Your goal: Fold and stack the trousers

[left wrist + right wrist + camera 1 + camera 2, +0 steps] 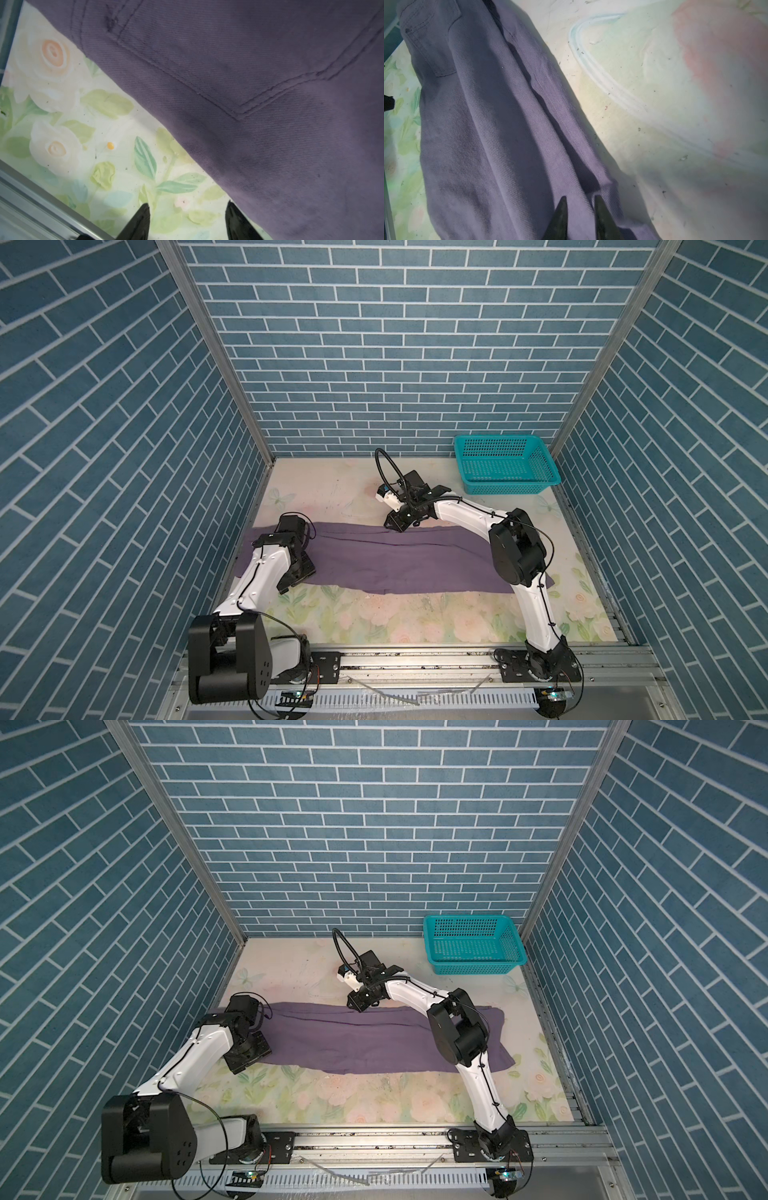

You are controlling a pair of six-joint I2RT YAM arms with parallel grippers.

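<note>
The dusty-purple trousers [395, 560] [353, 1040] lie as one long band across the floral table, folded lengthwise, waist end to the left. My left gripper [286, 589] [239, 1071] hovers at the front left edge of the cloth. In the left wrist view it [187, 204] is open over bare mat, with the trousers [270, 124] and a stitched pocket just beside one finger. My right gripper [392, 526] [353, 1006] sits at the far edge, mid-length. In the right wrist view it [580, 197] stands narrowly open over the trousers [488, 135], which lie in long raised folds under it.
A teal mesh basket [511, 482] [478, 965] stands at the back right corner. Blue brick-pattern walls close in three sides. An aluminium rail [415, 659] runs along the front edge. The right arm's elbow [517, 551] hangs over the right end of the trousers.
</note>
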